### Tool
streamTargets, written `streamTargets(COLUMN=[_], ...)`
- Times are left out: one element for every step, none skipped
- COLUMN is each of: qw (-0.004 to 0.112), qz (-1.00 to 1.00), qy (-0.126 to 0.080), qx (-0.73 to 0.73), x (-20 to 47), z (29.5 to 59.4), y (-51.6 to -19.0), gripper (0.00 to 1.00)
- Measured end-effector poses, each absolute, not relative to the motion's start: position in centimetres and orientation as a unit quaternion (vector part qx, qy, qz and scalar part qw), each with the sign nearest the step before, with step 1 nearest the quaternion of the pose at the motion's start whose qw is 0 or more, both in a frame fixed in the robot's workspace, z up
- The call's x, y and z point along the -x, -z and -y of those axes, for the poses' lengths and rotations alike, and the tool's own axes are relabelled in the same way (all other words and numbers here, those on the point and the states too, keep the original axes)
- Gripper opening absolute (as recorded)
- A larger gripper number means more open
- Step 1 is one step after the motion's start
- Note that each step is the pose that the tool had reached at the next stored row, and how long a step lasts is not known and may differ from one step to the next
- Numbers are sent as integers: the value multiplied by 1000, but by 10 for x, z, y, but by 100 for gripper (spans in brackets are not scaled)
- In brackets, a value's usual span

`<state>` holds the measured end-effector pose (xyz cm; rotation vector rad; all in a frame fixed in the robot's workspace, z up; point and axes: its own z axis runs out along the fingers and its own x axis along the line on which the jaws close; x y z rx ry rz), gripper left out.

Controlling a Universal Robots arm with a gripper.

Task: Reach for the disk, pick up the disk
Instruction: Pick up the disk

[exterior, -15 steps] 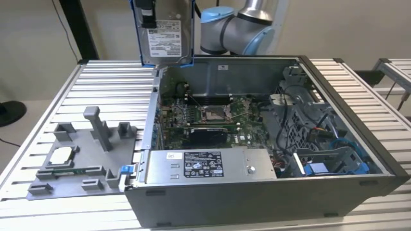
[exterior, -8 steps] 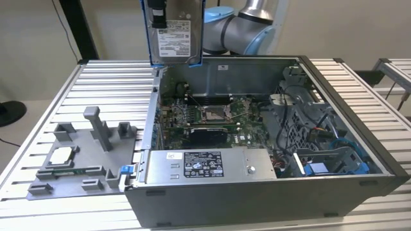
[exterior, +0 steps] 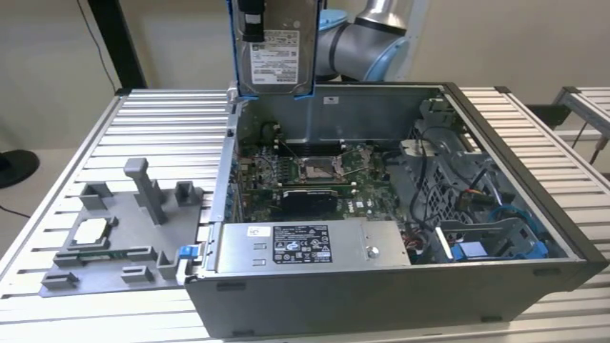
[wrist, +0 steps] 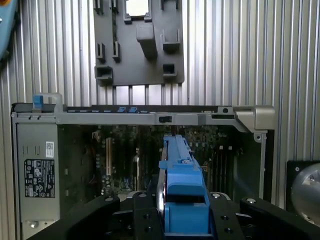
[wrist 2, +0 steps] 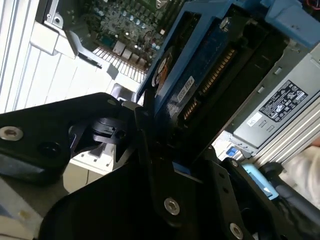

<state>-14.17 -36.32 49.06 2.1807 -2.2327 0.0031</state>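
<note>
A: Disk (exterior: 276,53) position?
B: Held upright in the air over the far corner of the open computer case (exterior: 533,236), white label facing the exterior camera.
A: Gripper (wrist: 182,220) state?
B: Clamped on the disk along its blue bracket in both wrist views. Motherboard (exterior: 315,171) beneath.
A: Elsewhere?
B: Grey holder (exterior: 124,229) flat on slatted table (exterior: 171,121), at the exterior view's left of the case. Small square chip (exterior: 93,230) resting on it.
</note>
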Motion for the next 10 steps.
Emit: streamTargets(qw=[10, 10, 10, 10, 10, 10, 10, 10, 10, 10], qz=[715, 715, 715, 715, 715, 715, 715, 715, 715, 715], qy=[-1, -1, -1, -1, -1, -1, -1, -1, -1, -1], qx=[-699, -699, -699, -699, -699, -699, -699, -699, -699, -699], x=[139, 136, 134, 131, 129, 126, 123, 121, 118, 115], z=[363, 363, 363, 363, 363, 363, 363, 363, 363, 363], y=[-491, -491, -491, -491, -491, -491, -491, -491, -491, -491], gripper=[0, 0, 0, 0, 0, 0, 0, 0, 0, 0])
